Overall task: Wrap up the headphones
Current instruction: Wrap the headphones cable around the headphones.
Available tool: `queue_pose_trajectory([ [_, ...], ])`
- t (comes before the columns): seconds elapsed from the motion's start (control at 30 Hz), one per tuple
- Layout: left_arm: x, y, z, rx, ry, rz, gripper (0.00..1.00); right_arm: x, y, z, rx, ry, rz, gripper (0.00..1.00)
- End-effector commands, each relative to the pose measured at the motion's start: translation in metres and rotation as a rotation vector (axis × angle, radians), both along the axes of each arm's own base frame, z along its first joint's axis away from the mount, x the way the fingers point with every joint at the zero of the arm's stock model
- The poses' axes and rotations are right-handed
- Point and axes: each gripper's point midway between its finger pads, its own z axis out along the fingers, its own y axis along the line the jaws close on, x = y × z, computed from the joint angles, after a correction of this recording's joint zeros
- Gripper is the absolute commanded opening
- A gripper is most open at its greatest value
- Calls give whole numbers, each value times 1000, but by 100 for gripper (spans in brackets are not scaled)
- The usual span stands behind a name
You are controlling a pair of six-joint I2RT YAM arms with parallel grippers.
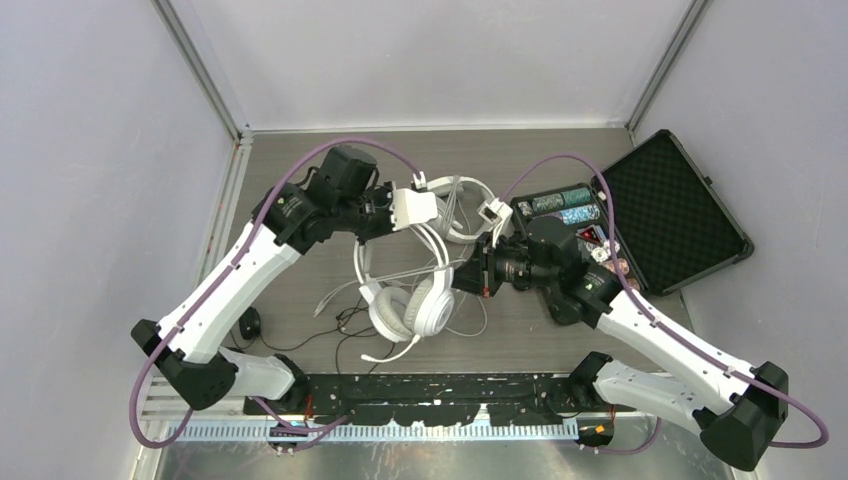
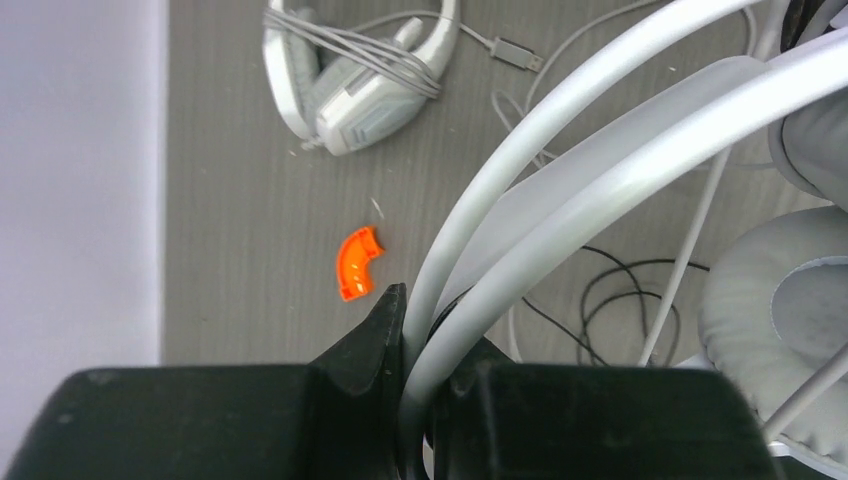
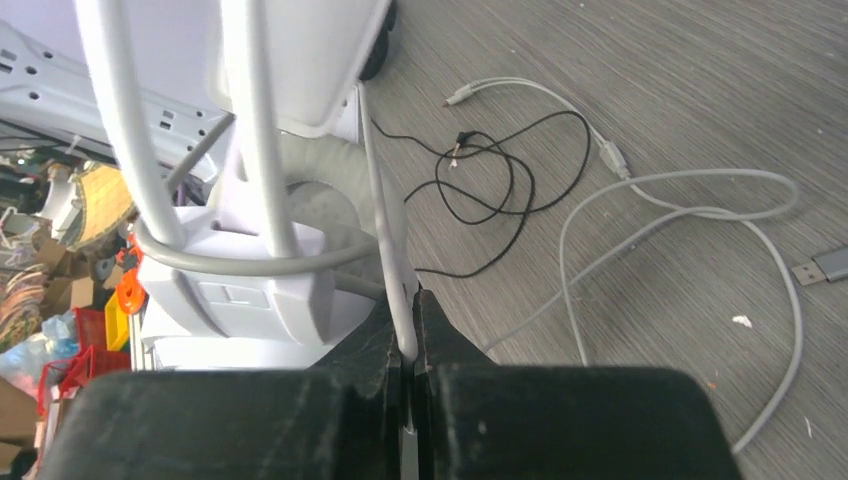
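Observation:
A white over-ear pair of headphones [image 1: 412, 300] hangs by its headband from my left gripper [image 1: 420, 226], which is shut on the two white bands [image 2: 520, 200] at the jaws [image 2: 432, 335]. Its padded cups [image 2: 790, 310] show at the right of the left wrist view. My right gripper [image 1: 463, 277] is beside the cups, shut on this pair's thin white cord [image 3: 385, 230] at the fingertips [image 3: 407, 335]. That cord loops round the cup housing [image 3: 250, 285]. A second white pair [image 1: 465, 205] [image 2: 350, 80] lies on the table behind. A black cord [image 1: 345, 330] [image 3: 500, 180] lies tangled underneath.
An open black foam-lined case [image 1: 670, 215] with chips [image 1: 562, 205] stands at the right. An orange curved piece [image 2: 358, 263] lies on the table. Loose white cord with a USB plug [image 3: 822, 268] trails over the grey table [image 1: 300, 160]. A small black item [image 1: 250, 322] sits near the left arm.

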Motion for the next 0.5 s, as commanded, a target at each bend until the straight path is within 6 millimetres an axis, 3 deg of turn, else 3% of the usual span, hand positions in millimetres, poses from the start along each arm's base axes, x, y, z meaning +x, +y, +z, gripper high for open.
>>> queue_pose_trajectory([
  [0.0, 12, 27, 14, 123, -183, -39, 0, 10, -14, 38, 28, -86, -87, 1],
  [0.13, 23, 13, 24, 85, -260, -87, 0, 16, -21, 33, -39, -113, -113, 1],
  [0.3, 22, 4, 34, 29, -307, -127, 0, 18, -28, 32, -59, -104, -157, 1],
  [0.47, 19, 9, 10, 54, -305, -127, 0, 5, -34, 23, -73, -78, -132, 1],
])
